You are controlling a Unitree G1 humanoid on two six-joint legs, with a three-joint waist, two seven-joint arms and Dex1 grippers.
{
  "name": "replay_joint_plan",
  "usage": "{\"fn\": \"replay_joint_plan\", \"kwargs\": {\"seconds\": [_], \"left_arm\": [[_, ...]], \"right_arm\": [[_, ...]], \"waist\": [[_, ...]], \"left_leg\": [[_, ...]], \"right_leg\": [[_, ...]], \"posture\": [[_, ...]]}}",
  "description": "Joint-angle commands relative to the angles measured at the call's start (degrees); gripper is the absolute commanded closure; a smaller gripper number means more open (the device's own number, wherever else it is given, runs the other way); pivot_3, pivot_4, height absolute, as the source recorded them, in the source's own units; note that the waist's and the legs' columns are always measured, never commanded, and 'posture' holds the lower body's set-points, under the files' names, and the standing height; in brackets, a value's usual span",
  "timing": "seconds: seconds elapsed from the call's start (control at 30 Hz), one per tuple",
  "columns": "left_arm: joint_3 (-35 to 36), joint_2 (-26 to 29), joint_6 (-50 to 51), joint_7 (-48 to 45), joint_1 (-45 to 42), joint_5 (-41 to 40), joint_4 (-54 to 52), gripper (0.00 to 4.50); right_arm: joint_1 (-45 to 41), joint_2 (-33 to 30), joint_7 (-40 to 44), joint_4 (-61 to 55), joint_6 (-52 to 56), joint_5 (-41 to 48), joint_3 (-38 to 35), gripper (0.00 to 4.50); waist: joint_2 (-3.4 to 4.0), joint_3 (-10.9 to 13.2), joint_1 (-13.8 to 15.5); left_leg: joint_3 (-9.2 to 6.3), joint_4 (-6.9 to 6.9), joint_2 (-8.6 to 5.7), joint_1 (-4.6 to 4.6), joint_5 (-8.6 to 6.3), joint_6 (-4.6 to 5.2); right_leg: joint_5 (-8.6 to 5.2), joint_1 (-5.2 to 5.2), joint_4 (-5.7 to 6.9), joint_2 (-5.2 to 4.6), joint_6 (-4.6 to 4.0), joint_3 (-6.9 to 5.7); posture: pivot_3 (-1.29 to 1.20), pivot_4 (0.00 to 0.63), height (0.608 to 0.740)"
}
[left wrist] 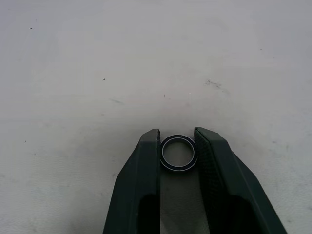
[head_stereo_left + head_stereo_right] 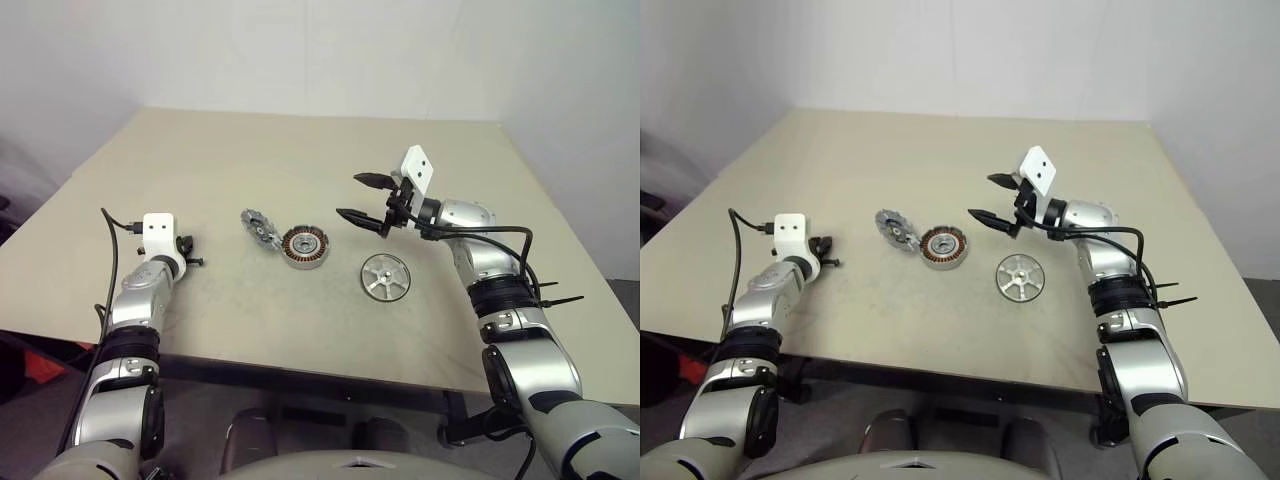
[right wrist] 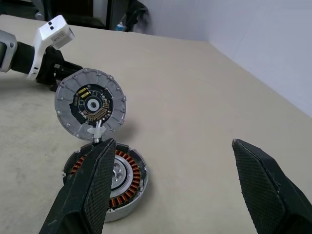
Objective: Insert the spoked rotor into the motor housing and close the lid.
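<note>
Rotor [image 2: 385,277] lies beside housing [image 2: 304,247]; right gripper [image 2: 361,198] wide, left gripper [image 1: 178,146] seemingly pinching (small) ring [image 1: 178,152].

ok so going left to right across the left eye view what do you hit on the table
left gripper → lid → motor housing → spoked rotor

table [image 2: 300,150]: beige top, few dark specks | walls [image 2: 300,50]: plain white behind and to the right | floor [image 2: 620,300]: grey | light: even, soft
</note>
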Motion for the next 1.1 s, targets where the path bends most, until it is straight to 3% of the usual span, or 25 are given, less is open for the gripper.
{"fn": "replay_joint_plan", "kwargs": {"seconds": [0.03, 0.27, 0.7, 0.87, 1.1], "left_arm": [[-0.88, -0.38, 1.72, -0.24, 1.16, 0.27, 0.39, 3.79], [2.21, -0.64, -0.44, 4.05, -1.07, -1.13, -4.74, 3.79], [2.00, -2.59, -0.16, 8.25, -19.34, -2.88, -6.02, 3.79], [-0.61, -4.69, 4.00, 0.95, -25.84, -5.50, -3.77, 3.79], [-10.72, -4.63, 15.58, -20.49, -31.75, -7.69, -2.38, 3.79]], "right_arm": [[-2.05, 0.03, -0.22, -1.07, -1.18, 0.81, -0.98, 0.18], [-2.29, 0.18, -0.29, -0.26, -1.57, 0.49, -0.77, 0.18], [-1.96, -0.14, -0.44, -0.49, -1.88, 0.40, -1.02, 0.18], [-1.71, -0.26, -0.84, -0.84, -1.89, 0.45, -1.11, 0.18], [-1.67, -0.70, -1.28, -0.92, -1.74, 0.64, -1.47, 0.18]], "waist": [[0.00, 0.00, 0.01], [-0.02, 0.01, 0.04], [-0.45, 0.27, 0.00], [-0.50, 0.30, 0.08], [-0.53, 0.32, 0.12]], "left_leg": [[0.00, -0.03, 0.00, 0.00, 0.00, 0.00], [0.02, -0.32, 0.00, -0.03, 0.01, -0.02], [0.01, -0.28, 0.09, -0.77, 0.11, -0.14], [0.03, -0.26, 0.08, -0.77, 0.11, -0.16], [0.04, -0.24, 0.06, -0.76, 0.14, -0.19]], "right_leg": [[0.01, 0.00, -0.04, 0.00, -0.01, 0.00], [0.05, -0.03, -0.21, 0.02, -0.10, -0.05], [0.07, -0.71, -0.33, 0.19, -0.12, -0.05], [0.07, -0.71, -0.32, 0.17, -0.12, -0.03], [0.07, -0.71, -0.28, 0.16, -0.12, -0.01]], "posture": [[0.00, 0.000, 0.740], [0.00, 0.000, 0.740], [0.00, 0.000, 0.740], [0.00, 0.000, 0.740], [0.00, 0.000, 0.740]]}}
